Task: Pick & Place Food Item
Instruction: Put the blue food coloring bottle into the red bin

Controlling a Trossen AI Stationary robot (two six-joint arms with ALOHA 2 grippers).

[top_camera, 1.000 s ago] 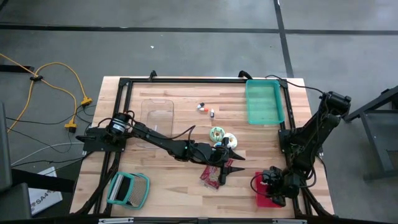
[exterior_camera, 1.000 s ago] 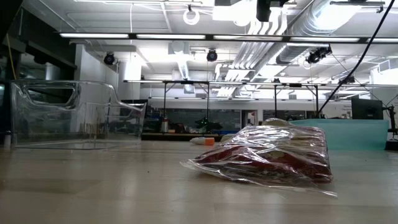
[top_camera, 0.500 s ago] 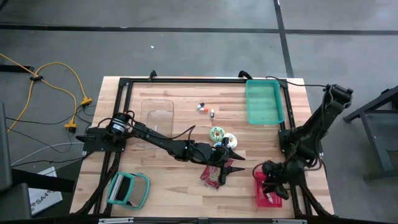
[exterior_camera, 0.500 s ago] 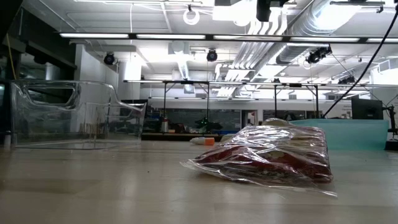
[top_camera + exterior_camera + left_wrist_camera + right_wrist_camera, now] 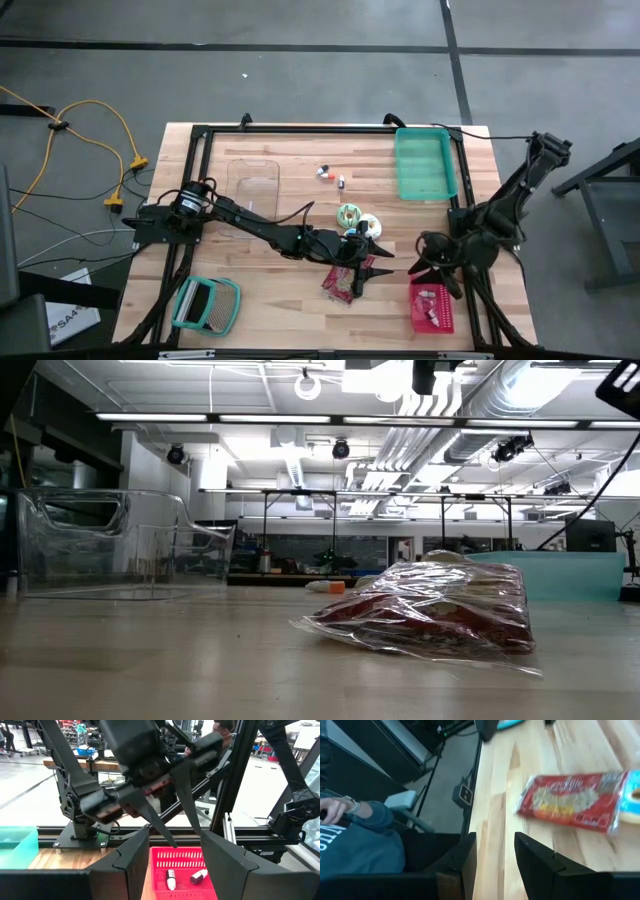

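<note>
A clear bag of red food (image 5: 342, 283) lies flat on the wooden table near its front middle; it also shows in the low view (image 5: 430, 615) and the right wrist view (image 5: 572, 800). My left gripper (image 5: 378, 260) hovers level just right of the bag, open and empty (image 5: 175, 855). My right gripper (image 5: 420, 262) hangs above the table beside the red basket (image 5: 432, 305), open with nothing between its fingers (image 5: 495, 840). The basket holds two small bottles (image 5: 171, 879).
A green tray (image 5: 425, 165) stands at the far right and a clear tub (image 5: 252, 180) at the far left. Small bottles (image 5: 325, 172) and round items (image 5: 350, 215) lie mid-table. A teal-and-white object (image 5: 207, 303) sits front left. A person's sleeve (image 5: 365, 840) shows beyond the table edge.
My right gripper has risen out of the red basket and drawn toward the table's far edge, turning as it went; the basket and its bottles now lie uncovered. The bag has not moved.
</note>
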